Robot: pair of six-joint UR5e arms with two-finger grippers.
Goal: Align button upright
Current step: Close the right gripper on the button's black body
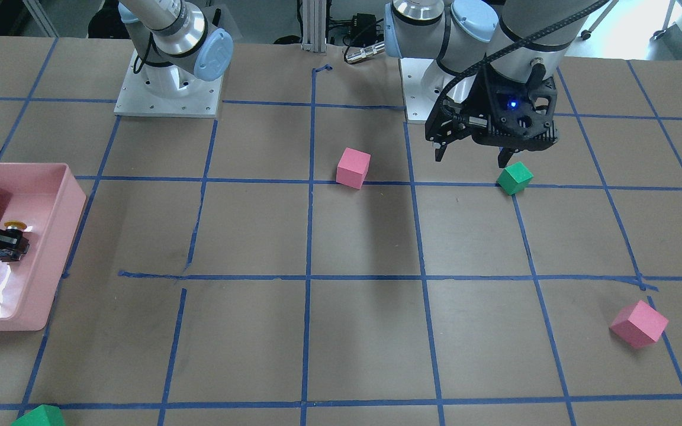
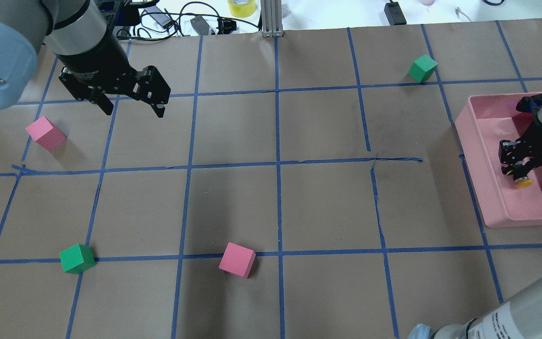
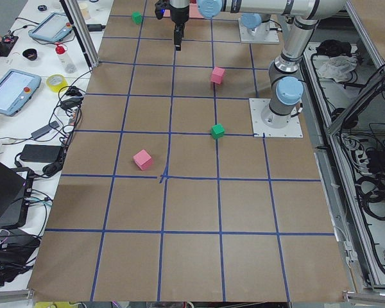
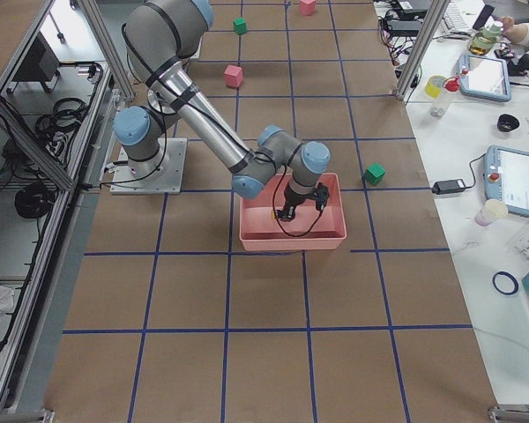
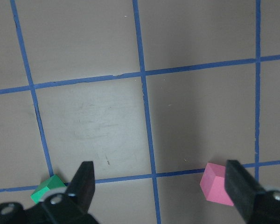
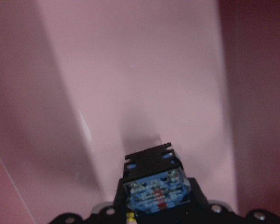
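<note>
**A:** Where is the button right now?

**B:** It's in my right gripper [image 2: 525,160], which is down inside the pink tray [image 2: 477,174]. The fingers are closed narrow on the button [image 2: 522,182]. My wrist camera shows the contact block pinched between them, and from overhead the yellow cap sticks out to one side, so I read it as tilted, not upright.

**A:** Is it resting on the tray floor?

**B:** I can't tell. The overhead view is too small, and the wrist view only shows pink plastic beyond the block.

**A:** What worries you?

**B:** First, the grip looks to be on the block end, with the cap out past the fingers. If I turn the wrist fast, the button could pivot in the pads or slip out and roll. Second, the tray wall is near, so a swing could knock the cap against it. Third, if I release before the base sits flat, I'd expect the cap to topple it.

**A:** And the other arm?

**B:** My left gripper [image 5: 159,179] is spread wide and holds nothing. It hovers over the table well apart from the tray, so I see no trouble there.
</note>
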